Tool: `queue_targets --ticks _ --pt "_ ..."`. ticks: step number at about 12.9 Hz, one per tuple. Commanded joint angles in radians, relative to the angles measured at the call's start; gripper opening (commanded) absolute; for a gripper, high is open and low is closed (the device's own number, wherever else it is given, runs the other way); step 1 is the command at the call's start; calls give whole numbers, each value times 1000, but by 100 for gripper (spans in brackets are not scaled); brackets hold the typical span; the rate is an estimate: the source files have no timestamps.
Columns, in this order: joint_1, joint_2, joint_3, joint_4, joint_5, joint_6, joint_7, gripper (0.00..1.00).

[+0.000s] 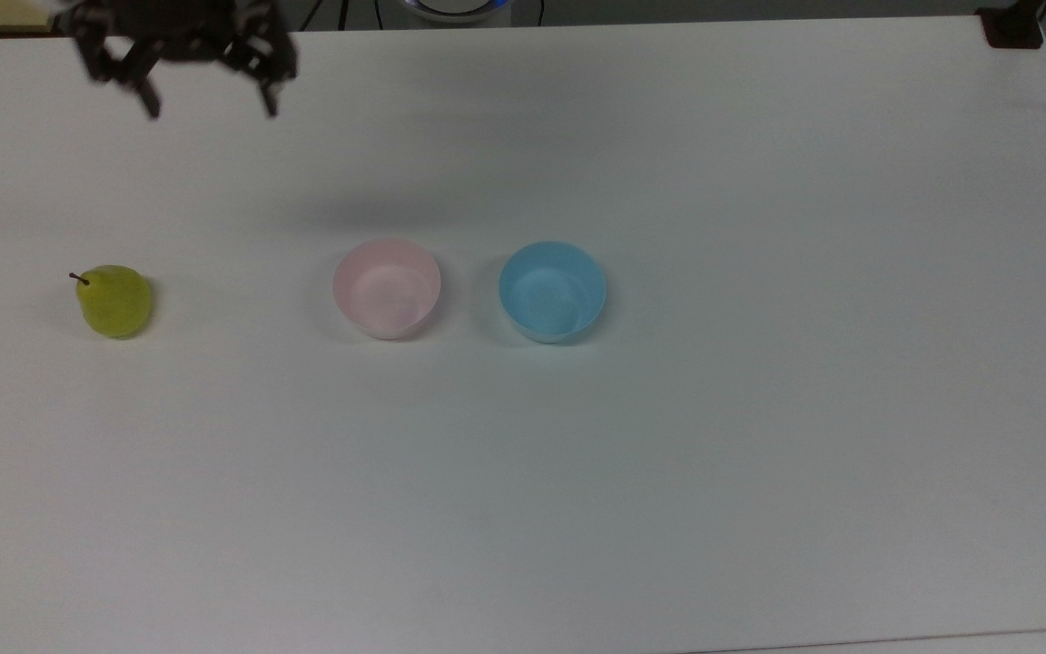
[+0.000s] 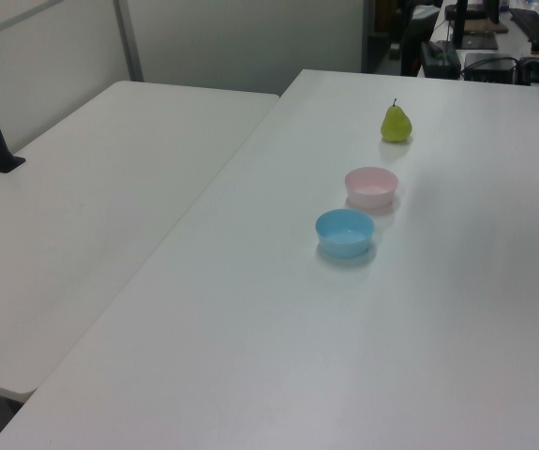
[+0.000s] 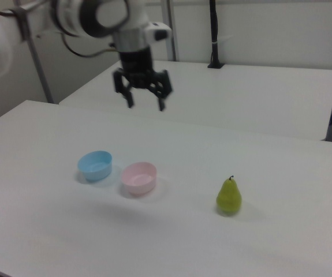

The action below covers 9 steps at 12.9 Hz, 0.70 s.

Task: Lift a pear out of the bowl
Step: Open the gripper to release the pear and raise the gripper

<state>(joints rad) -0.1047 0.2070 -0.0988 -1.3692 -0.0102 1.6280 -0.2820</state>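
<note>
Right view shows the gripper [image 3: 145,105] hanging high above the white table [image 3: 281,173] with its jaws spread wide and nothing between them; the two fingers point down. In the top view the gripper [image 1: 210,107] is near the upper left corner, well apart from the fruit. The pear [image 3: 228,196] stands upright on the table, its long axis vertical, the short dark stem pointing up. It is outside the pink bowl [image 3: 138,176], at the right view's right of it. In the top view the pear [image 1: 115,301] is far at the top view's left, its stem tip toward the upper left. The light blue bowl [image 1: 552,291] sits just beside the pink bowl [image 1: 387,287], not touching.
</note>
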Motion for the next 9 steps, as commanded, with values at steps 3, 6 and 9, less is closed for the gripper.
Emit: queue_targets --ticks 3,6,9 --pt "236 -218 -81 -234 74 -17 178 100" --pt "238 -213 -79 -234 121 15 119 100" --pt "240 -208 -73 -234 119 15 116 100"
